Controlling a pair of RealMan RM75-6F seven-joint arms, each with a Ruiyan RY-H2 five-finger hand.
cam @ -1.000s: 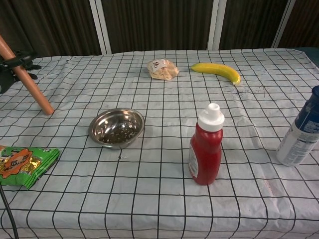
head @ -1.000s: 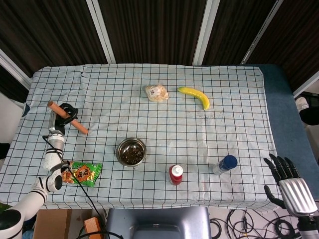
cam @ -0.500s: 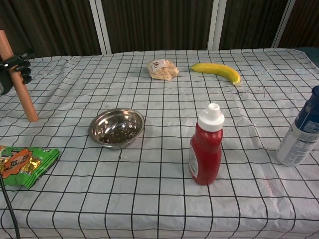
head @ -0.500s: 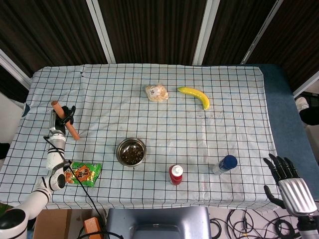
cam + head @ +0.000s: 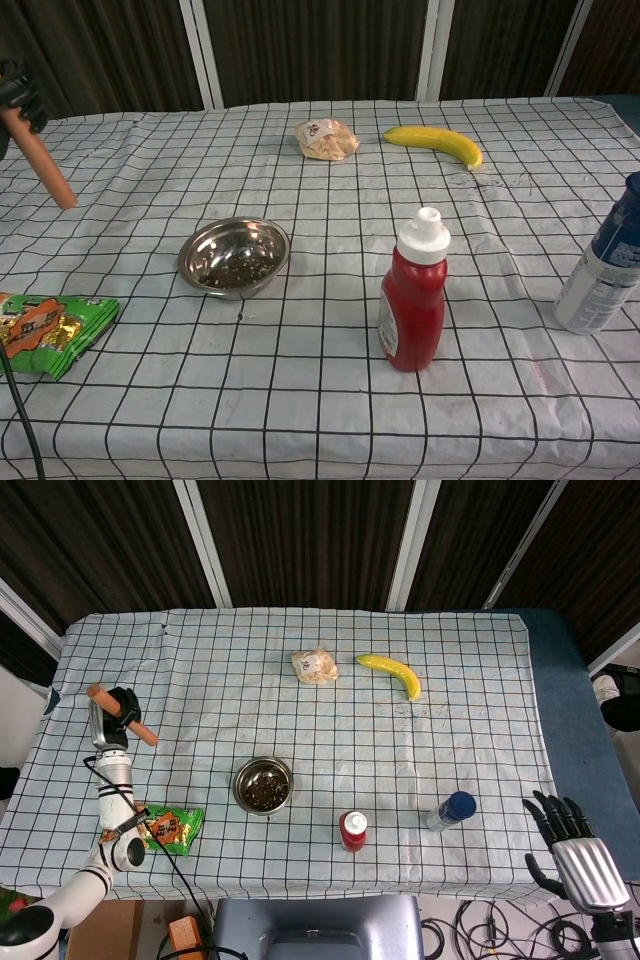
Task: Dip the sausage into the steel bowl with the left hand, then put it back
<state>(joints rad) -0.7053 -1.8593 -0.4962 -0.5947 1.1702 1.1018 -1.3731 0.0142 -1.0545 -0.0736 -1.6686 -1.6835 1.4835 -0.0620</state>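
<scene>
Reddish-brown and slim, the sausage point(image 5: 121, 715) is held in the left hand point(image 5: 122, 708) above the left edge of the table point(image 5: 480, 680), tilted with its lower end pointing toward the middle of the cloth. The dark fingers point(image 5: 20, 92) are wrapped around its upper part; in the chest view the hand is cut off at the frame's corner, so only a bit of it shows above the sausage. The steel bowl point(image 5: 264, 785) sits well apart to the right and nearer the front edge, with dark specks inside it.

Partly under the left arm and to its right lies a green snack packet point(image 5: 170, 826), near the front-left corner, with a dark cable running past it. Between the sausage and the bowl there is only checked cloth. A red sauce bottle point(image 5: 353, 830) with a white cap stands upright to the right of the bowl, and a blue-capped can point(image 5: 449, 811) stands farther right. At the far side lie a small wrapped bun point(image 5: 315, 666) and, just beside it, a yellow banana point(image 5: 392, 674).

The right hand point(image 5: 571, 850) hangs off the table's front-right corner, fingers spread and holding nothing. It does not show in the chest view.
</scene>
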